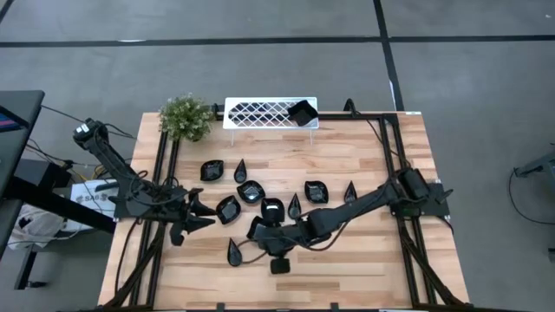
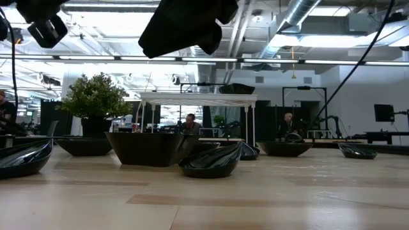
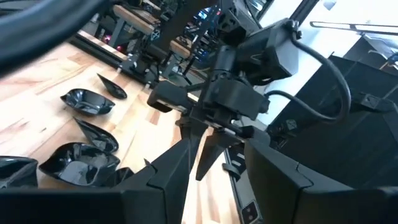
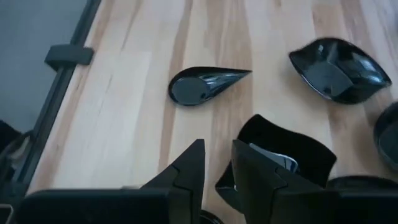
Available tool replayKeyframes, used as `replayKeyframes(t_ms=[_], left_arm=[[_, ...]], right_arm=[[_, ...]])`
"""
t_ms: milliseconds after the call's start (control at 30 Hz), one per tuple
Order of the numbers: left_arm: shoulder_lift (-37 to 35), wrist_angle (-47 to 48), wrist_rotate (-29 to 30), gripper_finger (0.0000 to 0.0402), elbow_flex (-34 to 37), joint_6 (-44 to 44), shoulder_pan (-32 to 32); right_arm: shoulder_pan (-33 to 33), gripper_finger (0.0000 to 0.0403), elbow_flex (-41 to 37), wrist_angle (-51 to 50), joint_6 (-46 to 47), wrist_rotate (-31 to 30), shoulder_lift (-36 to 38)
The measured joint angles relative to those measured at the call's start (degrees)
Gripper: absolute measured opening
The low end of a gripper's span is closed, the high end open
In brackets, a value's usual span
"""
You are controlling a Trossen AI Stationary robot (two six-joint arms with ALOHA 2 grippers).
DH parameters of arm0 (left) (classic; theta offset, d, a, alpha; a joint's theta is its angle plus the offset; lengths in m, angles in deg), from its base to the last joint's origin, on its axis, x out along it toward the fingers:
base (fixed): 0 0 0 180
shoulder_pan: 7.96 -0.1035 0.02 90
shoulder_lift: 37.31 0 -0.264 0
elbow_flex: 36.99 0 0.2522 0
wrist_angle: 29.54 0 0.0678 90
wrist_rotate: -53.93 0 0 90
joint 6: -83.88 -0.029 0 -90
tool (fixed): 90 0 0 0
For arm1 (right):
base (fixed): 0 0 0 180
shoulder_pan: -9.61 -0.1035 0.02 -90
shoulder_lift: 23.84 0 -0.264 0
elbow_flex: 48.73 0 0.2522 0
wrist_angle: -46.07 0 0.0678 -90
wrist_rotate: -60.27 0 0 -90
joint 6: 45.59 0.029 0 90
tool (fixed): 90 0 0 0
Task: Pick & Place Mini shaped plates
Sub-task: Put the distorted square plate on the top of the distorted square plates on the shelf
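Black glossy dish [image 4: 283, 155] sits beneath the part-open right gripper [image 4: 217, 171], low centre of the high view: the pickup step, I judge. Next comes the move down to close on the dish. The left gripper [image 1: 192, 217] waits open at centre left. The white tray [image 1: 260, 112], top centre, has room left of one dish [image 1: 301, 113].

Two matte black jointed arms [image 1: 130, 178] with black cables and angular pointed fingers [image 4: 186, 171].
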Motion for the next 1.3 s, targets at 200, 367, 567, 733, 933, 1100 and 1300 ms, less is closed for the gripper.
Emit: replayKeyframes(t_ms=[200, 367, 567, 733, 933, 1100, 1300], left_arm=[[0.02, -0.16, 0.20, 0.0155, 0.81, 0.00, 0.01], [0.00, -0.18, 0.33, 0.0155, 0.81, 0.00, 0.02], [0.00, -0.18, 0.33, 0.0155, 0.83, 0.00, 0.02], [0.00, -0.18, 0.33, 0.0155, 0.83, 0.02, 0.02], [0.00, -0.18, 0.33, 0.0155, 0.83, 1.05, 0.02], [0.02, -0.18, 0.33, 0.0155, 0.83, 1.05, 0.01], [0.02, -0.18, 0.32, 0.0155, 0.83, 1.05, 0.00]], right_arm=[[0.82, 0.0079, -0.04, 0.06, 3.76, -0.56, 0.00], [0.95, 0.0112, -0.04, 1.11, 2.64, -0.53, -0.95], [0.27, 0.0176, 0.87, 3.52, 1.91, -1.65, -5.70], [0.21, 0.0198, 1.22, 3.12, 3.78, -6.41, -7.67], [0.35, 0.0186, 1.31, 3.14, 3.78, -6.48, -7.56], [0.03, 0.0175, 0.93, 3.11, 3.61, -4.37, -8.74], [-1.21, 0.0169, 0.91, 4.15, 4.44, -3.94, -10.69]])
